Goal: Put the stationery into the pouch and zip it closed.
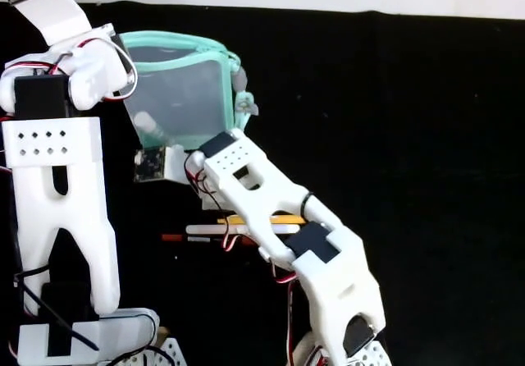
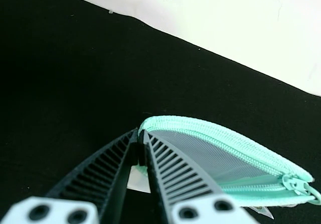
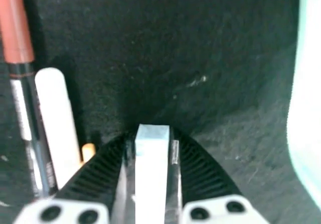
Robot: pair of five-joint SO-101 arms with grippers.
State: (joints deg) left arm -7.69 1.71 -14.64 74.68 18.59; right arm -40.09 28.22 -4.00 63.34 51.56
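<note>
- The left gripper has its fingers pressed together on the corner seam of the pouch, pinching the mint edge.
- The right gripper pinches a white block, whose end pokes out past the fingertips.
- In the high view the pouch is held up toward 11 o'clock by the left gripper, mouth gaping, with the right gripper at its 6 o'clock edge.
- The zip pull sits at the far end of the zip.
- A yellow pencil, white marker and red pen wait at 6 o'clock from the pouch.
- The pouch looks light, soft and floppy, so the firmer zip seam is probably the best hold.
- The block seems stiff and smooth and may slip.
- The pens could roll; grip them mid-barrel.
</note>
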